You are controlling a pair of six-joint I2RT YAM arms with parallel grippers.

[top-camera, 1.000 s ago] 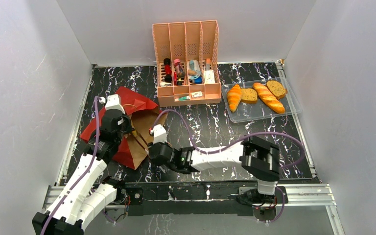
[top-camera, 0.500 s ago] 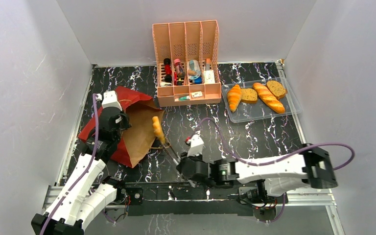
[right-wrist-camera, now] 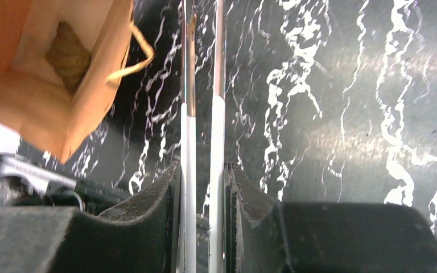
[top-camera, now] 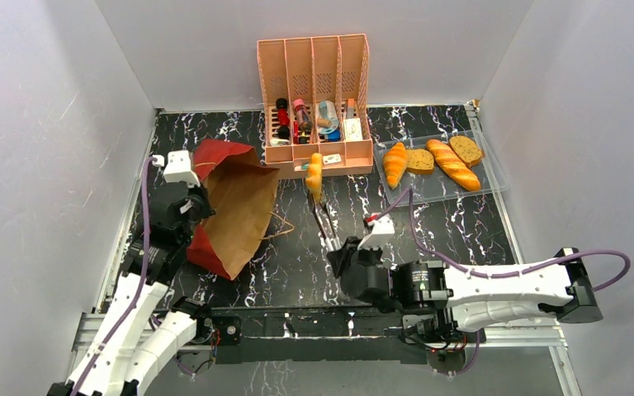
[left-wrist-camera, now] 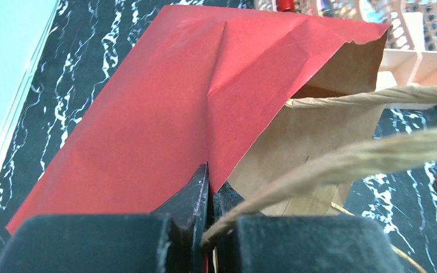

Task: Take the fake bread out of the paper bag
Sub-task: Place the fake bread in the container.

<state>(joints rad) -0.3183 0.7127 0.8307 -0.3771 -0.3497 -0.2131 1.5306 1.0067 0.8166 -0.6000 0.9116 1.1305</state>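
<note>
Top external view: tongs hold one toy bread outside the paper bag.
The right gripper [top-camera: 340, 252] is pinched on a pair of thin tongs [top-camera: 324, 219]. Their far tips clasp an orange toy bread [top-camera: 314, 175] above the table [top-camera: 429, 239], just near of the pink organizer [top-camera: 314, 91] and right of the paper bag [top-camera: 239, 206]. The bag lies on its side at the left. The left gripper [left-wrist-camera: 209, 182] is pressed together on its red rim and twine handle [left-wrist-camera: 341, 159]. Inside the bag, the right wrist view shows a brown lump [right-wrist-camera: 68, 55]. Four more breads [top-camera: 452, 164] lie in the clear tray [top-camera: 487, 186] at far right.
</note>
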